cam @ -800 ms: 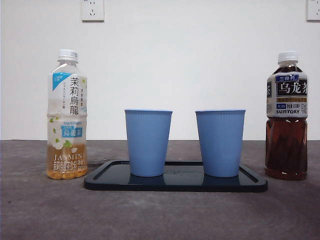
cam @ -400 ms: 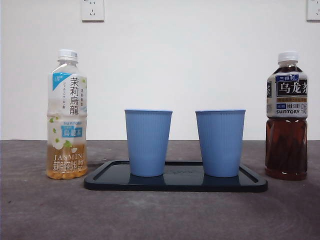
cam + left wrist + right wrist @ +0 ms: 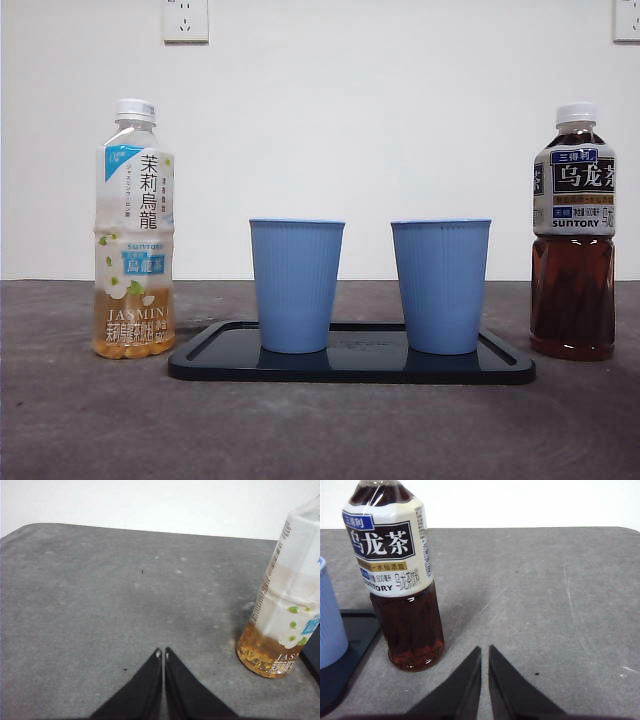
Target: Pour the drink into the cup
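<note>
We see both bottles upright beside the tray [image 3: 505, 368]; our left gripper [image 3: 163, 654], jaws pressed together, sits near the jasmine bottle [image 3: 282, 600]; our right gripper [image 3: 485, 650], nearly closed, near the oolong bottle [image 3: 400, 580]

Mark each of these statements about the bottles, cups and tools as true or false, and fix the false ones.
1. Both ribbed blue plastic cups stand on the flat black tray. True.
2. The dark oolong tea bottle is uncapped. False: its white cap is on.
3. The left tool grips the pale jasmine tea bottle. False: shut, holding nothing, beside it.
4. The right tool holds nothing. True.
</note>
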